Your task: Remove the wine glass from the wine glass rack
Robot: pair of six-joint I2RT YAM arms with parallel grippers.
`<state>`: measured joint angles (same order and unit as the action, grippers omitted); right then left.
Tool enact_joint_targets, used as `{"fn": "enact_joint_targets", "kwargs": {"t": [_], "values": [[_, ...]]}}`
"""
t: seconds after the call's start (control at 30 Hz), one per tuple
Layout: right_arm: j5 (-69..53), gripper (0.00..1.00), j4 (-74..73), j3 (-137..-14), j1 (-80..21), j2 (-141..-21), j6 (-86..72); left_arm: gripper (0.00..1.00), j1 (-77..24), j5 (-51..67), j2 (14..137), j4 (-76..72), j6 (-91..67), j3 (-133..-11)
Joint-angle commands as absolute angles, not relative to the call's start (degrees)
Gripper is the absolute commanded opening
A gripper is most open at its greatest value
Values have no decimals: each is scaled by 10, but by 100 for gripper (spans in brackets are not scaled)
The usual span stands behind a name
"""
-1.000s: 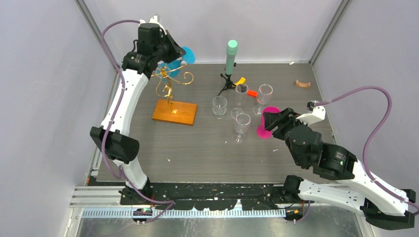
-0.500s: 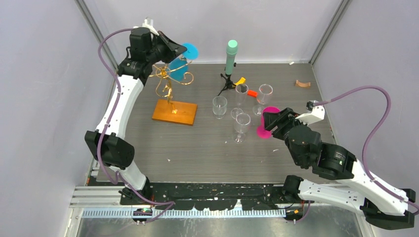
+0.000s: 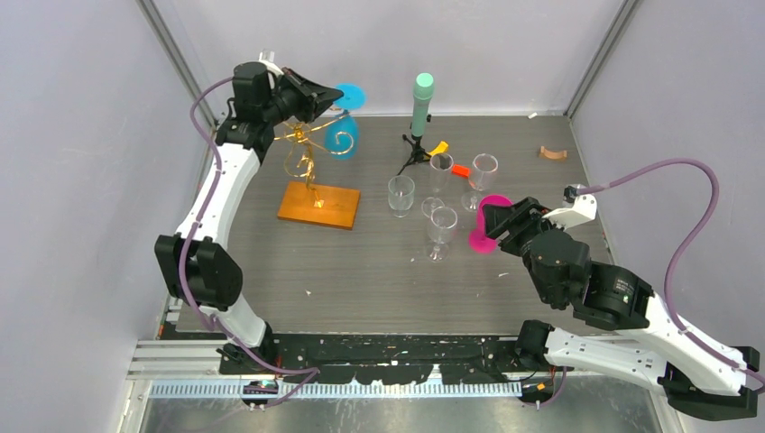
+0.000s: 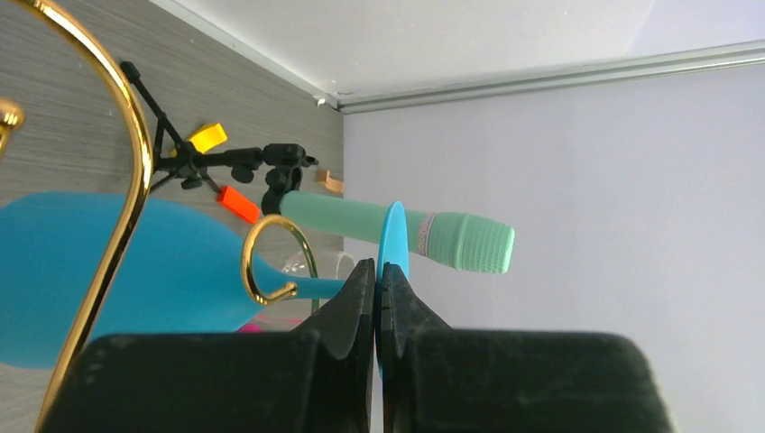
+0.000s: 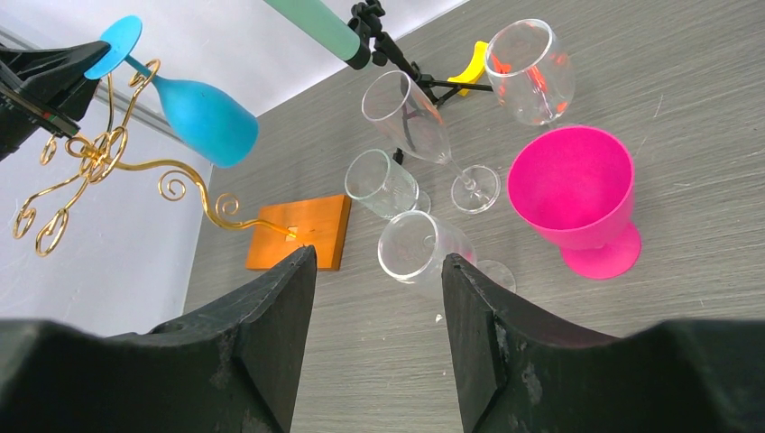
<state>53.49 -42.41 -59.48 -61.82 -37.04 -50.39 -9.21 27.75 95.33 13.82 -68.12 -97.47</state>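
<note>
Left wrist view: the left gripper point(image 4: 379, 271) was clamped on the foot of the blue wine glass point(image 4: 135, 262). Its stem lay in a curl of the wine glass rack point(image 3: 317, 205), so a steady slide along the curl's opening, without twisting, looked wisest.

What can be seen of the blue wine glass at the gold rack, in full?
The blue wine glass looks like matte, frosted plastic, with a rounded bowl, a thin stem and a flat round foot. It is inverted and tilted, foot uppermost and bowl hanging toward the table. The left end effector is shut on the edge of the foot. The stem sits in a curled arm of the wine glass rack, so the glass is not yet off.
</note>
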Motion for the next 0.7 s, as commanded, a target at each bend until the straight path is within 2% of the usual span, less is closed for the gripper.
{"fn": "enact_joint_targets", "kwargs": {"t": [0.0, 0.27, 0.67], "values": [[562, 59, -405, -593, -621, -368, -520, 0, -82, 294, 884, 84, -706, -961], [562, 58, -406, -592, -621, -369, -524, 0, -61, 253, 842, 99, -698, -938], [562, 58, -406, -590, -621, -360, -524, 0, -45, 237, 864, 50, -723, -922]]}}
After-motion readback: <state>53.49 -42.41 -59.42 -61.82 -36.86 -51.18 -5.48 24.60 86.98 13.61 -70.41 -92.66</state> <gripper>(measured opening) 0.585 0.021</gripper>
